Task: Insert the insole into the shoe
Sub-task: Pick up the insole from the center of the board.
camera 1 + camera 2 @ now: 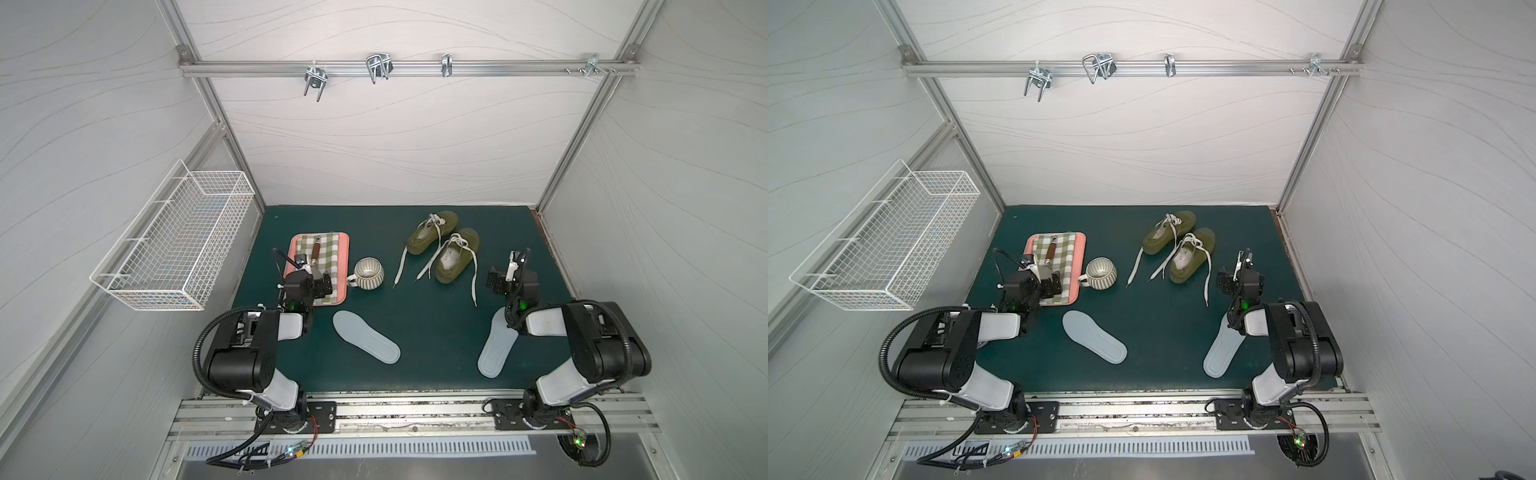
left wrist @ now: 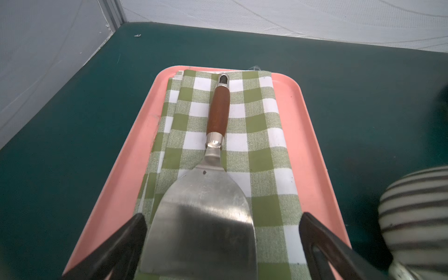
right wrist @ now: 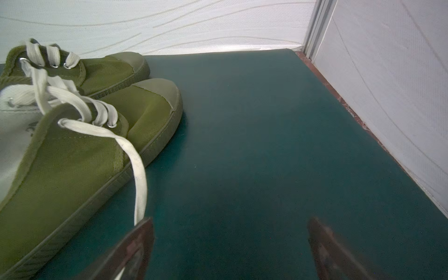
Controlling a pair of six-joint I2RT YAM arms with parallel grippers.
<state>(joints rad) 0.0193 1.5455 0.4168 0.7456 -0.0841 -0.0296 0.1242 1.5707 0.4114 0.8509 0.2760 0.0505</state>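
**Insoles flat on the bench, both grippers wide**

In both top views, 1 pale blue-grey insole (image 1: 365,343) lies flat and angled on the dark green bench (image 1: 436,316) at lower centre of the frame, touching nothing. A matching insole (image 1: 496,351) lies at lower right, its far end hidden under the right arm.

Farther up, the left gripper (image 2: 221,220) hangs with jaws spread wide, holding nothing. It is over the steel spatula with a brown wooden handle (image 2: 206,213), which rests on a green-and-white checked cloth (image 1: 324,245) in a pink rectangular tray (image 1: 344,257). A striped ceramic mug (image 1: 369,272) stands just right of the tray.

The right gripper (image 3: 230,224) is equally wide and empty over bare bench, just right of the nearer olive-green canvas shoe (image 1: 455,257). The farther olive-green shoe (image 1: 430,232) sits beside it, white laces trailing. A white wire basket (image 1: 178,249) hangs on the left wall.
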